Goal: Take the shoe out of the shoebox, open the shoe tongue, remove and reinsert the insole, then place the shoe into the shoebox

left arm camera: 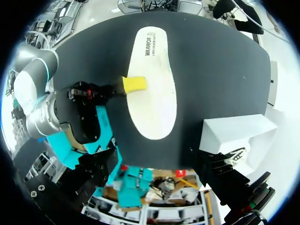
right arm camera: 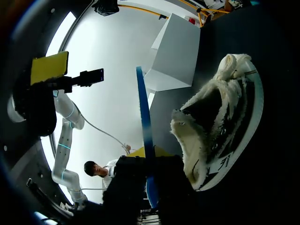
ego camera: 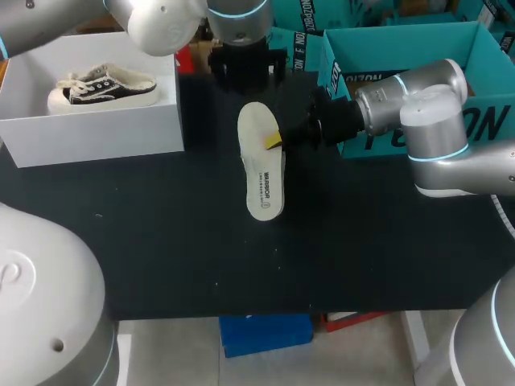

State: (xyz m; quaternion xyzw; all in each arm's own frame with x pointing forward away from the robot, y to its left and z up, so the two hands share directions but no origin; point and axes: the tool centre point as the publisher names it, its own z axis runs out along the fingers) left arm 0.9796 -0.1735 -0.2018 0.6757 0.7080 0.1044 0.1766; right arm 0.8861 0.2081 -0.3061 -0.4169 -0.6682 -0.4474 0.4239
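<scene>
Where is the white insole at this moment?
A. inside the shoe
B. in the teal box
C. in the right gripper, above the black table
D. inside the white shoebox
C: the insole is held in the right gripper above the black table, outside the white shoebox that holds the shoe.

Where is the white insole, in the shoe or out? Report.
Out: the white oval insole is held in the right gripper above the black table; the black-and-white shoe sits in the white shoebox.
</scene>
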